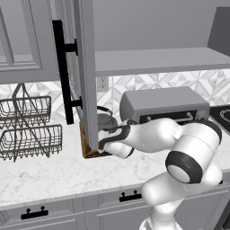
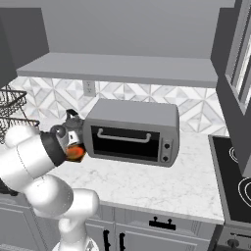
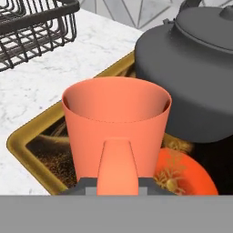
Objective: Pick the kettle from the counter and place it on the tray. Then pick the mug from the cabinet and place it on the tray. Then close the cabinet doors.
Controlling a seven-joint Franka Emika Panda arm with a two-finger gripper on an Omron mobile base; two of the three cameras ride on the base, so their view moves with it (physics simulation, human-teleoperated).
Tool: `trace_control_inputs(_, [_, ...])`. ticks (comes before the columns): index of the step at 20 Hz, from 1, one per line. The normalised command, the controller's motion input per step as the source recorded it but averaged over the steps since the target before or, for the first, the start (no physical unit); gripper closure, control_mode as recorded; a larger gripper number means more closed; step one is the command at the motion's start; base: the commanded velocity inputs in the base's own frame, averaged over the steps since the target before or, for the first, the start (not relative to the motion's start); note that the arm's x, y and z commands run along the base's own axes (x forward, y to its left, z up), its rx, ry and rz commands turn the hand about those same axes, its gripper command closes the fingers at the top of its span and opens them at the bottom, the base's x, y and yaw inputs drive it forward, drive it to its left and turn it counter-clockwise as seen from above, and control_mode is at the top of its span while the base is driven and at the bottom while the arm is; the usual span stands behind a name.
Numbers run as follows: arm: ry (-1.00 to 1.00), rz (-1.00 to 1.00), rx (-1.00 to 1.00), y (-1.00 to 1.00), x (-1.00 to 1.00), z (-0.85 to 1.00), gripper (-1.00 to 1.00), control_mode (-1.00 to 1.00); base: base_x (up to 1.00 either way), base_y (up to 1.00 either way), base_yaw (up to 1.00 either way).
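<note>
Left base view: the arm reaches low across the table [image 1: 54,173], its wrist going in behind the open cabinet door [image 1: 85,72], where a corner of the tray [image 1: 92,152] and the top of the kettle [image 1: 107,119] peep out; the mug in the hand is hidden there. Right base view: beside the toaster oven [image 2: 132,131] the kettle [image 2: 73,123] sits just behind the wrist, and a flash of orange marks the tray's pattern at the end of the arm. Hand view: the mug [image 3: 116,127] stands upright right in front of the hand [image 3: 117,184], its handle pointing straight back between the fingertips, which are closed on that handle. The mug hangs over the tray [image 3: 22,141], inside its golden rim, with the kettle [image 3: 191,77] already on the tray, close on one side and slightly farther off. Whether the mug's base touches the tray I cannot tell. I judge that the coming move is straight down, keeping clear of the kettle's belly.
</note>
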Motion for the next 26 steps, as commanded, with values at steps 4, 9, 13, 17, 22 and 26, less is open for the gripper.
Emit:
trace_control_inputs(4, [0.0,0.0,0.0,0.0,0.16,-0.25,1.0,-1.0,0.0,0.0,0.0])
trace_control_inputs(9, [0.0,0.0,0.0,0.0,0.1,-0.13,1.0,-1.0,0.0,0.0,0.0])
trace_control_inputs(13, [0.0,0.0,0.0,0.0,0.0,-0.16,1.0,-1.0,0.0,0.0,0.0])
trace_control_inputs(17, [0.0,0.0,0.0,-0.01,-0.01,-0.02,-1.0,-1.0,0.0,0.0,0.0])
trace_control_inputs(22, [0.03,0.0,0.0,-0.06,-0.04,0.0,-1.0,-1.0,0.0,0.0,0.0])
trace_control_inputs(26, [0.01,0.0,0.0,-0.09,-0.04,0.01,-1.0,-1.0,0.0,0.0,0.0])
